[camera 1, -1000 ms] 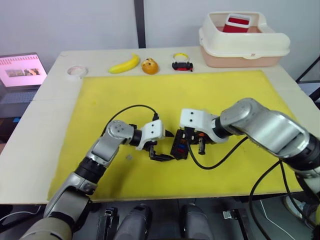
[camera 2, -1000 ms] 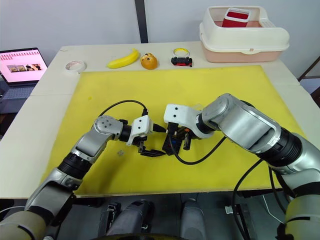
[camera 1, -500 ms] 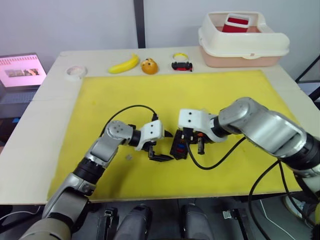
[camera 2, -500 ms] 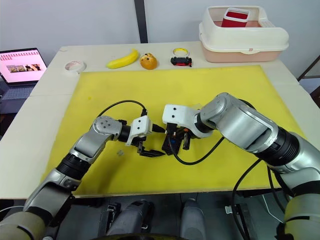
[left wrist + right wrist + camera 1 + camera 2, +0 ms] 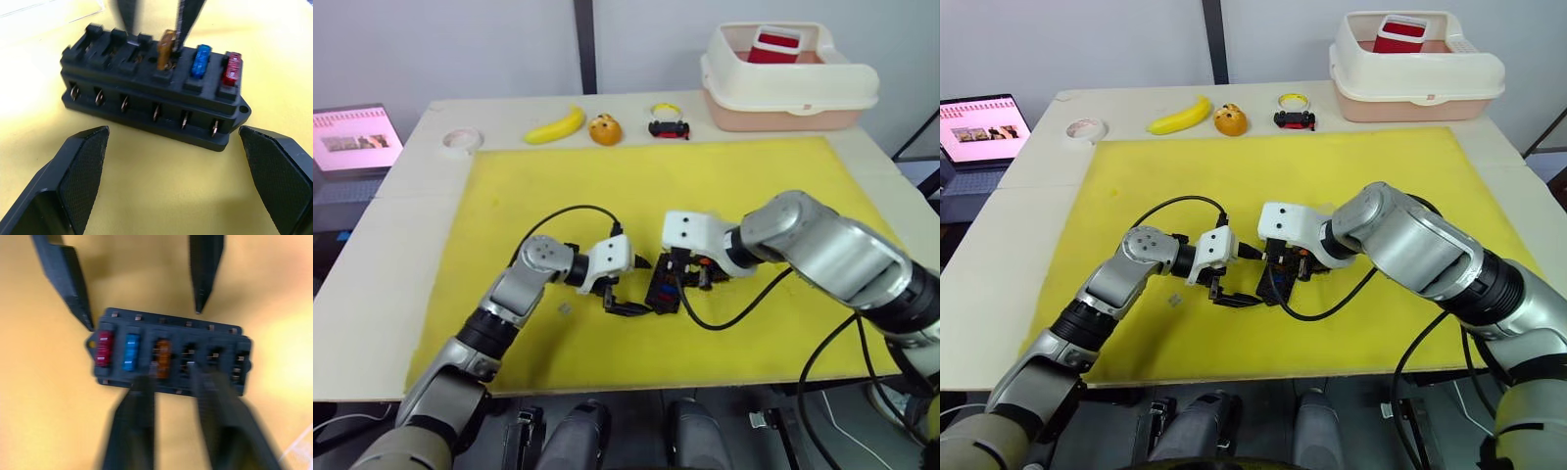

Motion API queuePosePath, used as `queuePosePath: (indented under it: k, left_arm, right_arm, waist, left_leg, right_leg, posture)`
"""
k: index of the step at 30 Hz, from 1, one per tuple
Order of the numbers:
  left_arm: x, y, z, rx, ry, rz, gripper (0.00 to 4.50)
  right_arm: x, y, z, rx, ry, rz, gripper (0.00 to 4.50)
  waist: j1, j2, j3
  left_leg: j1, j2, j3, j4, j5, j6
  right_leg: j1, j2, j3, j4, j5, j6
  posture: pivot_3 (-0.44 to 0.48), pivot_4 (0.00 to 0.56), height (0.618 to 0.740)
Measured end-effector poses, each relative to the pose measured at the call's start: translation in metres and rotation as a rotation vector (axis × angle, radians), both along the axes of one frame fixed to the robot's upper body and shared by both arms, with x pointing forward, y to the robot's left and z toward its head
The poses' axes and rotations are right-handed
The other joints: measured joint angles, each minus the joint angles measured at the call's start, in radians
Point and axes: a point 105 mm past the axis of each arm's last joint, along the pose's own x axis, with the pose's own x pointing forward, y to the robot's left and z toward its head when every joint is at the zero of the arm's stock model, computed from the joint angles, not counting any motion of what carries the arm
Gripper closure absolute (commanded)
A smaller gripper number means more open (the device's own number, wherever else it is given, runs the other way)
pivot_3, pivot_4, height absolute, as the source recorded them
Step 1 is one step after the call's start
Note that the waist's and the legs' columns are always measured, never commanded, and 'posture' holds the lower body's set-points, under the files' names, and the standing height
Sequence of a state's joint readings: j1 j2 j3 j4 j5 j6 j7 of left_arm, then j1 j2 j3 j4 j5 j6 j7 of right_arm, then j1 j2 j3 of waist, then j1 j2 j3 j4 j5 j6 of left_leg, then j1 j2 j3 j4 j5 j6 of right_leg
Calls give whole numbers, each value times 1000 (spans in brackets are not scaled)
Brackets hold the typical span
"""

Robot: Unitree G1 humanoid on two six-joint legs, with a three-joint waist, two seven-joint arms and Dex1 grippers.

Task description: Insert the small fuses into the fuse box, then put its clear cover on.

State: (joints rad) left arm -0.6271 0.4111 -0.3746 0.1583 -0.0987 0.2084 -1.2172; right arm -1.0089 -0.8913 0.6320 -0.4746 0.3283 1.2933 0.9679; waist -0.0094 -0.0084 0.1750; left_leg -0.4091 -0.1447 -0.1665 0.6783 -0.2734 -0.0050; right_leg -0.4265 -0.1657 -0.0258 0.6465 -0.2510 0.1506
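Observation:
The black fuse box (image 5: 664,290) lies on the yellow mat (image 5: 764,186). In its near row sit a red fuse (image 5: 232,71), a blue fuse (image 5: 202,58) and an orange fuse (image 5: 166,49), which stands a little high; the other three slots are bare. My right gripper (image 5: 171,377) hovers open over the box, one finger touching the orange fuse. My left gripper (image 5: 176,166) is open beside the box, its pads (image 5: 73,181) either side of the box's long wall, not touching. A thin transparent edge, perhaps the clear cover (image 5: 58,11), shows behind the box. A tiny grey piece (image 5: 565,307) lies left of my left gripper.
At the back right stands a cream tub (image 5: 790,83) holding a red item. Along the back edge lie a banana (image 5: 556,125), a small orange thing (image 5: 605,129), a yellow ring with a black-red piece (image 5: 669,127) and a tape roll (image 5: 464,140). A laptop (image 5: 352,137) sits far left.
My right gripper's fingers have opened a little over the fuse box. The left arm and the box have stayed put.

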Motion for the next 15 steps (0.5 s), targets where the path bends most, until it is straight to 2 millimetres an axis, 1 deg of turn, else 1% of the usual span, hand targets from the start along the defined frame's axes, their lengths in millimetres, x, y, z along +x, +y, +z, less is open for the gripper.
queuePosePath:
  k: [5,8,10,12,15]
  left_arm:
    - [0,0,0,1,1,0,0]
    - [1,2,-2,6,7,6,0]
    - [2,3,-2,8,9,6,0]
    - [3,3,-1,9,7,4,0]
    - [5,4,0,12,4,6,0]
  right_arm:
    - [-4,-2,6,27,27,-6,2644]
    - [-2,-8,19,62,-1,-34,2644]
    - [-5,-8,28,107,-21,-26,2644]
    - [-6,-7,33,148,-42,-18,2644]
    - [-9,-6,26,260,-60,3,3468]
  waist:
    - [1,0,0]
    - [2,0,0]
    - [2,0,0]
    - [2,0,0]
    - [4,-1,0]
  left_leg:
    - [0,0,0,0,0,0]
    - [0,0,0,0,0,0]
    - [0,0,0,0,0,0]
    - [0,0,0,0,0,0]
    - [0,0,0,0,0,0]
  right_leg:
    - [0,0,0,0,0,0]
    - [0,0,0,0,0,0]
    - [0,0,0,0,0,0]
    - [0,0,0,0,0,0]
    - [0,0,0,0,0,0]
  posture:
    - [0,150,740]
    - [0,150,740]
    - [0,150,740]
    - [0,150,740]
    - [0,150,740]
